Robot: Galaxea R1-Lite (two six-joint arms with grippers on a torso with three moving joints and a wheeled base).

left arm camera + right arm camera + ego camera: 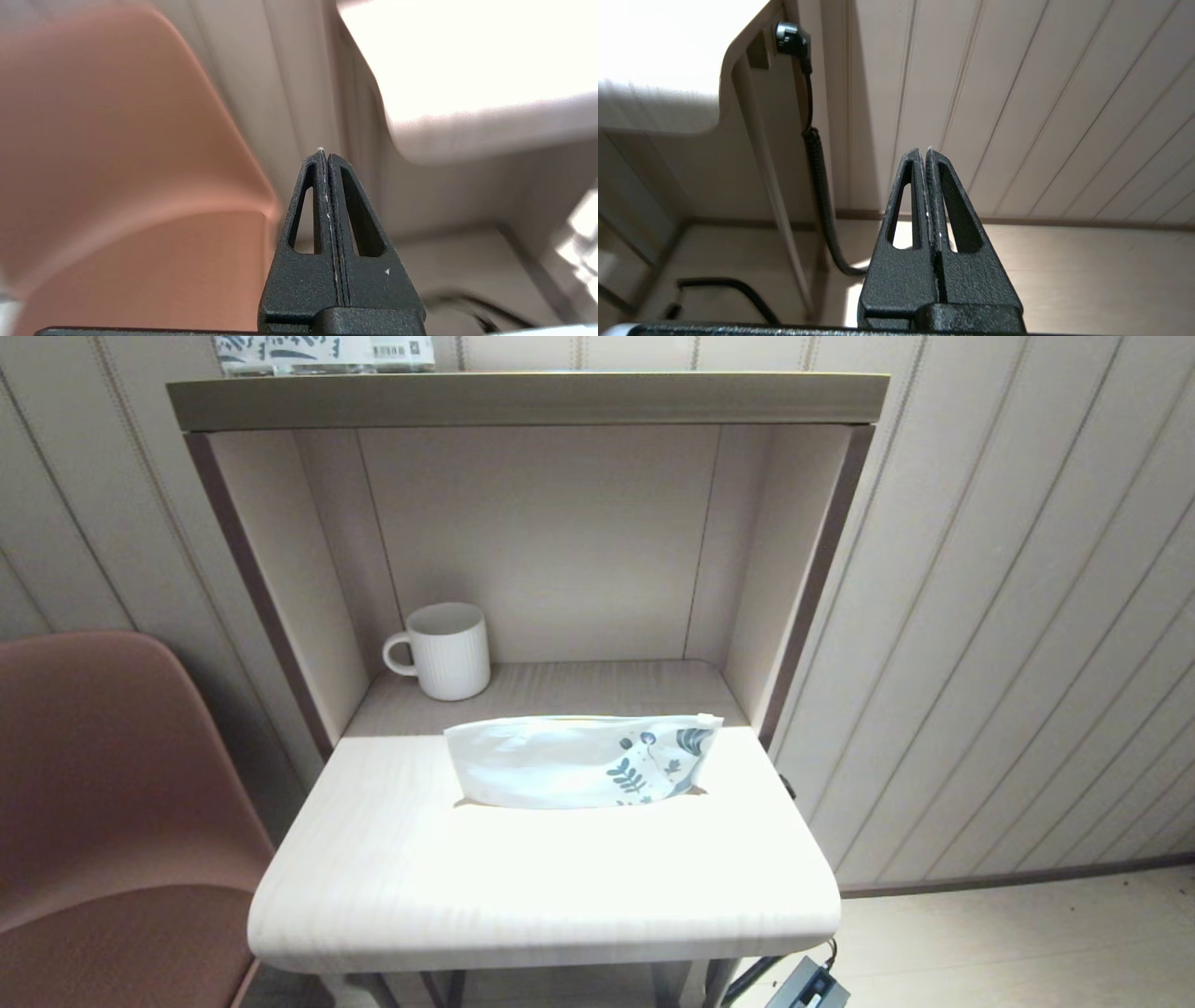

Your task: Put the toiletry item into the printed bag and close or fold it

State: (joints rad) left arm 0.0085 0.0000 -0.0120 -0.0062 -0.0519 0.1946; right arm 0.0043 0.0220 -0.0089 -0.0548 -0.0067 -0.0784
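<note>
The printed bag (583,761) lies across the middle of the small white table (523,887), its blue-teal leaf print at the right end and its slider top along the far edge. The toiletry item is out of view. Neither arm shows in the head view. My left gripper (324,153) is shut and empty, hanging low beside the table's left corner next to the chair. My right gripper (924,151) is shut and empty too, down below the table's right side near the wall.
A white ribbed mug (444,650) stands at the back left of the shelf recess. A printed package (322,353) rests on top of the shelf. A reddish-brown chair (103,803) stands left of the table. A black cable (822,196) hangs under the table's right edge.
</note>
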